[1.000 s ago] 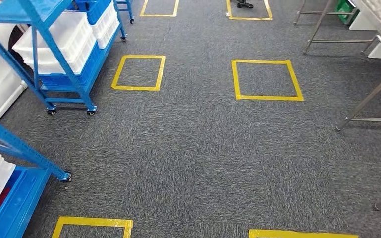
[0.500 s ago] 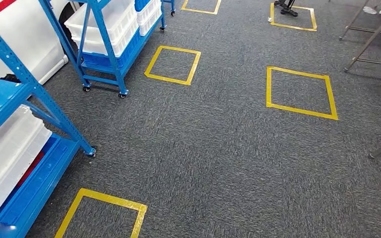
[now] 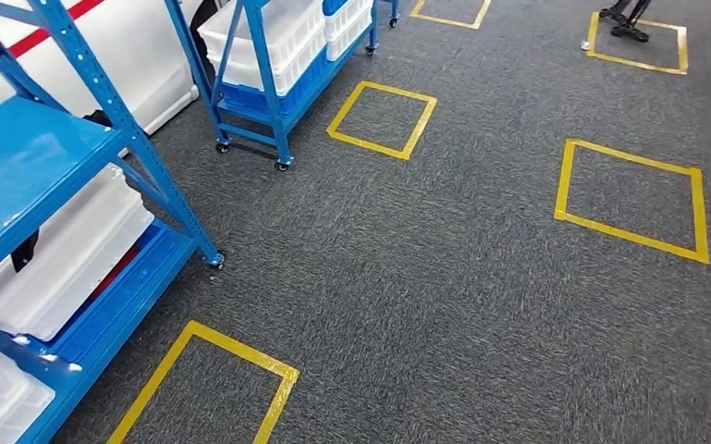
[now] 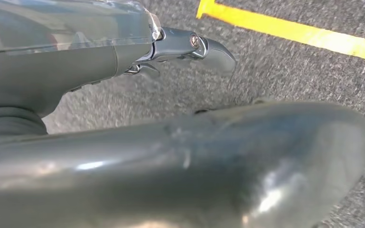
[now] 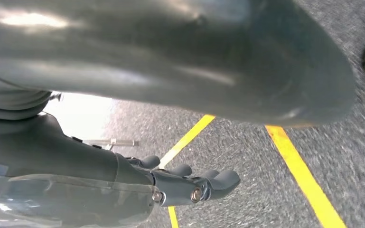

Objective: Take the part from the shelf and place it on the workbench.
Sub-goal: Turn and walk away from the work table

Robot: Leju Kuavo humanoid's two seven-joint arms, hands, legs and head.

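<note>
Part: we cannot make it out in any view; by our reckoning it lies in one of the white bins (image 3: 65,254) on the near blue shelf (image 3: 28,171), though no opening of a bin faces us and we cannot say which one carries it. That shelf stands at the left of the head view, its lower tray (image 3: 111,310) holding more white bins, one wheeled foot (image 3: 214,262) resting on the grey carpet (image 3: 425,277). A second blue shelf (image 3: 273,55) with white bins stands farther off, and yellow tape squares (image 3: 381,116) mark the floor, one of them (image 3: 205,384) just beside the near shelf.

We judge the step in hand to be the approach: we are not yet squared to the shelf, and nothing has been picked. Our left hand (image 4: 190,47) hangs by our side over the carpet, near a yellow tape line (image 4: 294,33); its fingers hold nothing, though we cannot tell whether they lie apart or curled. Our right hand (image 5: 190,183) also hangs low above the tape lines, fingers stretched out side by side and loose, gripping nothing.

The next move, as we see it, calls for bringing the body round to face the near shelf, likely standing in the marked square beside it, then finding the part before raising a hand to it. No tabletop is in sight, so carrying will mean another turn later.
</note>
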